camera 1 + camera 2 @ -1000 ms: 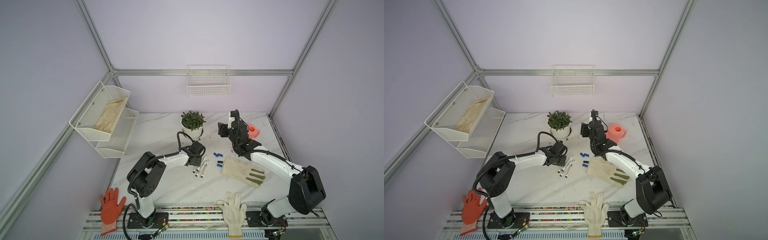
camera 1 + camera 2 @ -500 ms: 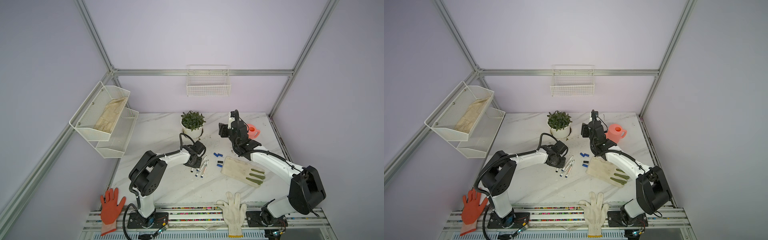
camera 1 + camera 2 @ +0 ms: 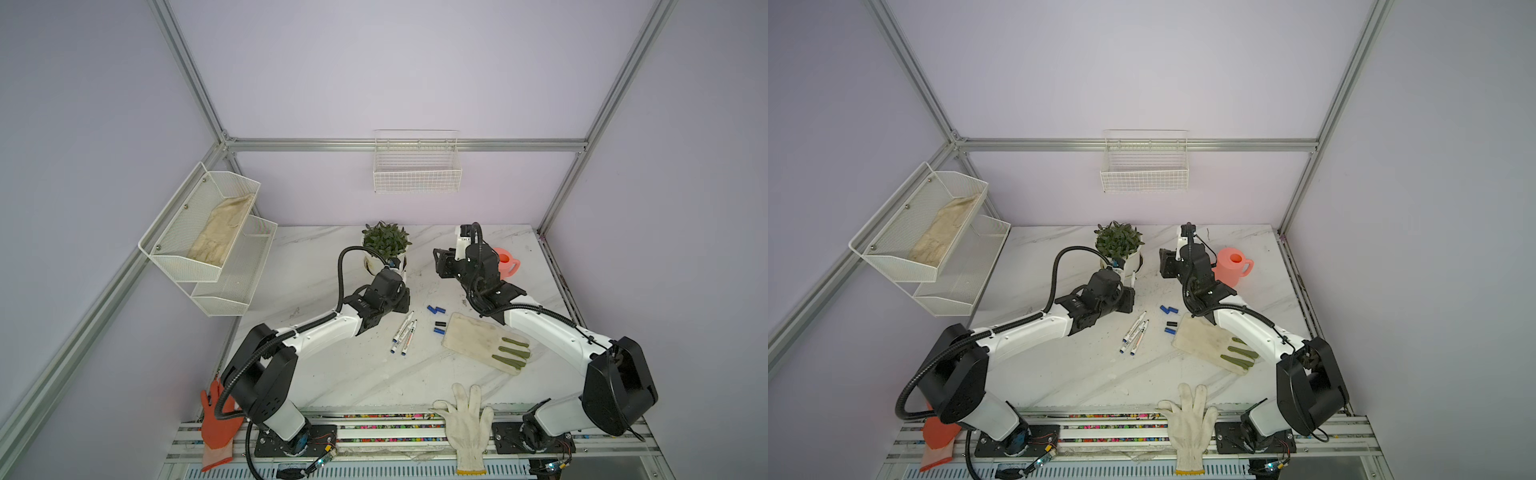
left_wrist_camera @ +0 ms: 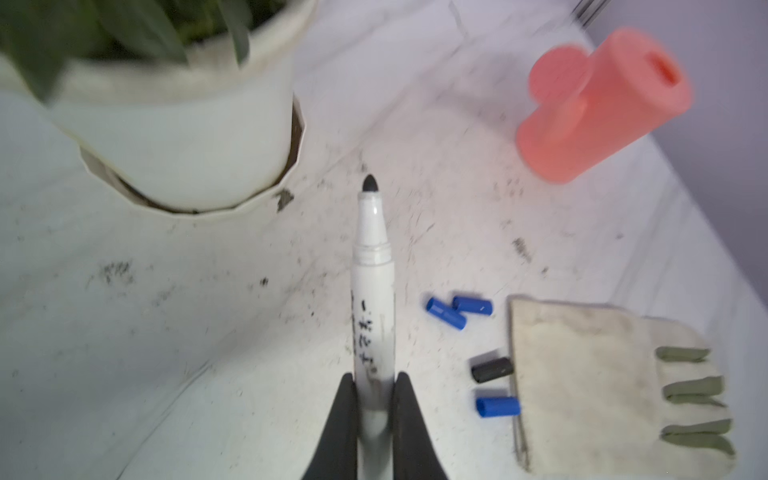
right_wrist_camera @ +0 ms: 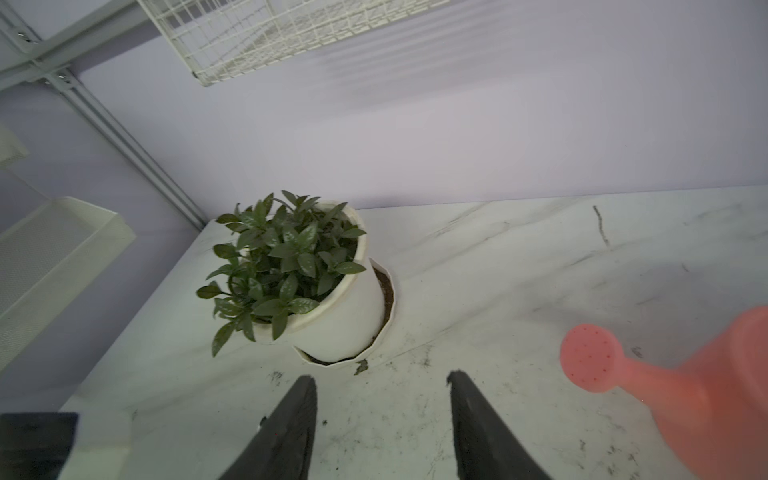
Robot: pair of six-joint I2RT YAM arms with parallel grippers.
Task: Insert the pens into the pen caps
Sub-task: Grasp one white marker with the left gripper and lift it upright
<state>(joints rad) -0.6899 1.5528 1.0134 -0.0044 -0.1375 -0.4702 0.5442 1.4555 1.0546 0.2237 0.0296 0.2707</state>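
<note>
My left gripper point(image 4: 372, 376) is shut on the printed barrel of a white pen point(image 4: 372, 291). The pen's black tip points toward the plant pot, and in a top view the pen point(image 3: 1133, 279) stands just off the pot. Three more pens point(image 3: 405, 332) lie side by side on the marble. To their right lie the pen caps: two blue caps point(image 3: 435, 309) touching, a black cap point(image 3: 440, 324) and a blue cap point(image 3: 439, 331). The wrist view also shows the black cap point(image 4: 491, 369). My right gripper point(image 5: 380, 380) hangs open and empty above the table, near the watering can.
A potted plant point(image 3: 384, 249) stands at the back middle and a pink watering can point(image 3: 505, 262) to its right. A beige glove point(image 3: 484, 343) lies beside the caps. A white glove point(image 3: 467, 415) and an orange glove point(image 3: 216, 415) hang over the front edge. Wire shelves point(image 3: 208, 241) are on the left wall.
My left gripper has shut on one pen from the pile and carried it up toward the plant pot. My right gripper's jaws have narrowed a little.
</note>
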